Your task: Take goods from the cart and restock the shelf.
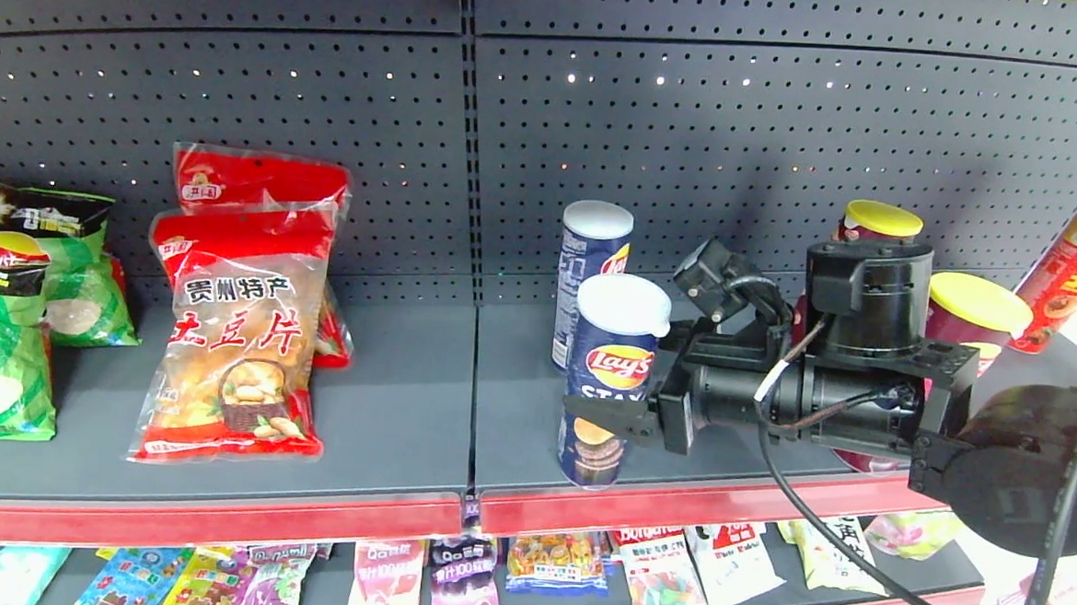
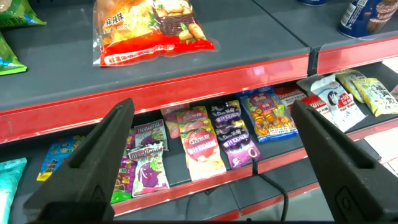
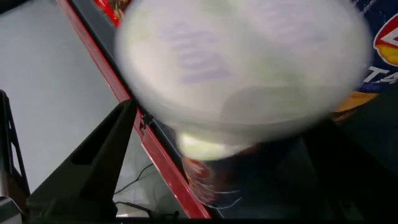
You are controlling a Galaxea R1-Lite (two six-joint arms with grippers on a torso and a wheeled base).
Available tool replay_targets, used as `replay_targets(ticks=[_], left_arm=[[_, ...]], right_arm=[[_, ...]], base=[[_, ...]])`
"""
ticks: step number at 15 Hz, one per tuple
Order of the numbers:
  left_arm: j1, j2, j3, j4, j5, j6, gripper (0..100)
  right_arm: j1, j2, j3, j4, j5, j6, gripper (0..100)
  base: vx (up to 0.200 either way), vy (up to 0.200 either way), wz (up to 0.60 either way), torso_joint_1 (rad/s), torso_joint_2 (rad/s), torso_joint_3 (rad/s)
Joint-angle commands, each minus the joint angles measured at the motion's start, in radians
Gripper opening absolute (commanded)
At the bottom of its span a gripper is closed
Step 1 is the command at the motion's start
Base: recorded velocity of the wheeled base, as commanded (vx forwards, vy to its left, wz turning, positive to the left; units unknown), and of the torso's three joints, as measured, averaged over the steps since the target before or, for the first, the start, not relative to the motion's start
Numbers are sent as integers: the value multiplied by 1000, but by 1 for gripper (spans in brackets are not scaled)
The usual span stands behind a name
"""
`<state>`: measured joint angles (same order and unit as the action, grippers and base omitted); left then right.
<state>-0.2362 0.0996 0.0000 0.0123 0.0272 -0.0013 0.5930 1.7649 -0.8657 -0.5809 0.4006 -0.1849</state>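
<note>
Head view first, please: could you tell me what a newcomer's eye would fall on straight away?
The right pincer sits around a blue chip can at the upper shelf's front edge, with a second blue can behind it. Further left stand large red snack bags.

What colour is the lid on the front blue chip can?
White lid on the dark blue cylindrical chip can; head view shows it best.

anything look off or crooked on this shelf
No. The red can at the far right end of the shelf stands upright like the yellow-lidded cans next to it. The blue cans stand upright, and nothing looks spilled or damaged.
</note>
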Motion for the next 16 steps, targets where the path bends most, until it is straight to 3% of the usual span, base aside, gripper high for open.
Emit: replay_targets(ticks=[1,7,12,16], left_arm=[[0,0,0,0,0,0,100],[0,2,0,0,0,0,100],[0,0,0,0,0,0,100],[0,2,0,0,0,0,100]], right_arm=[[-13,-16,39,-2,0,-4,100],[-101,-88,160,-2,12,-8,100],[-102,-130,358,-111,14,-4,100],[-101,-85,393,-119,1,-10,100]], base=[[0,0,0,0,0,0],[0,0,0,0,0,0],[0,0,0,0,0,0],[0,0,0,0,0,0]])
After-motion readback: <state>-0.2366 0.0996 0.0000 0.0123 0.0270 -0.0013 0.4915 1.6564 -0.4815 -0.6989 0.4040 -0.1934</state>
